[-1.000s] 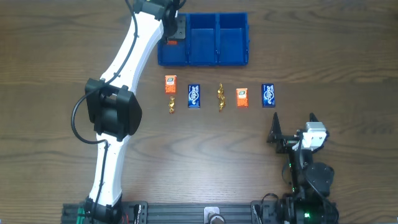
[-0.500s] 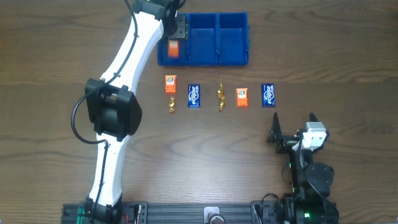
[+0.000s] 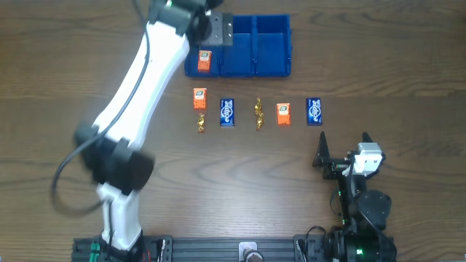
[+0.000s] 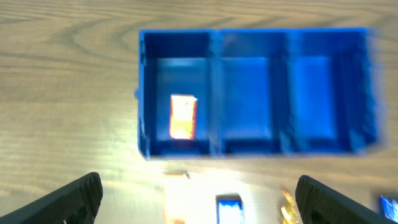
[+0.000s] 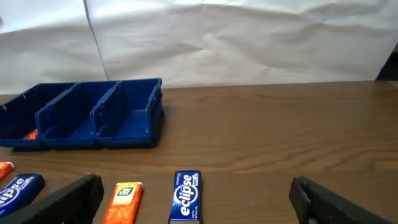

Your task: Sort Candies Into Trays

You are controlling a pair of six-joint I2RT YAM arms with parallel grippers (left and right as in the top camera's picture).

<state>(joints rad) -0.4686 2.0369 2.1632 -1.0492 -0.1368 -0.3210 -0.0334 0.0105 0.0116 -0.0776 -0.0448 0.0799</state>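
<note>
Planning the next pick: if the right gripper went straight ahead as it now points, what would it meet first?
Most likely the blue pack, lying almost centred ahead of the open right gripper. Depth is unclear; it might reach the table first.

Blue plastic three-compartment tray (image 3: 269, 71) behind a candy row on the wooden table (image 3: 408, 65).
Orange candy box (image 3: 204, 61) in left compartment; row, left to right: orange box (image 3: 199, 97), gold-wrapped sweet (image 3: 201, 124), blue gum pack (image 3: 227, 112), gold sweet (image 3: 258, 114), second orange box (image 3: 283, 113), blue pack (image 3: 314, 111).
</note>
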